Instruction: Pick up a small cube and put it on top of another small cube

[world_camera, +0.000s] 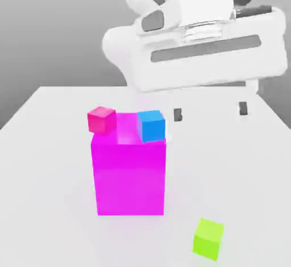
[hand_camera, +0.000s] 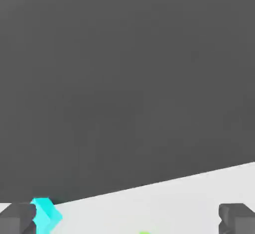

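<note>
Right now the gripper (world_camera: 210,111) hangs above the white table (world_camera: 51,124), its two dark fingertips (world_camera: 178,114) spread wide apart with nothing between them. It holds no cube. The bulky white hand sits over them, high at the back of the scene as the exterior view gives it.

Just beside the fingertip on the exterior view's left stands the big magenta block (world_camera: 131,178), a little nearer the camera than the gripper. On the block's top, at the corner closest to that fingertip, rests the small blue cube (world_camera: 151,125); it is close to the finger but not touching it. The small pink-red cube (world_camera: 102,119) sits at the block's far corner, on the side away from the gripper, and I cannot tell whether it rests on the block's top edge or on the table behind it.

The small lime-green cube (world_camera: 208,238) lies alone on the table, well apart from the gripper and much nearer the camera than the fingertips, slightly turned so one corner faces forward. It is clear of the magenta block.

From the hand view, both fingers (hand_camera: 17,219) frame the table's pale surface, the blue cube (hand_camera: 46,214) shows right against one finger, and a sliver of lime-green (hand_camera: 144,232) peeks between the fingers at the picture's edge.
</note>
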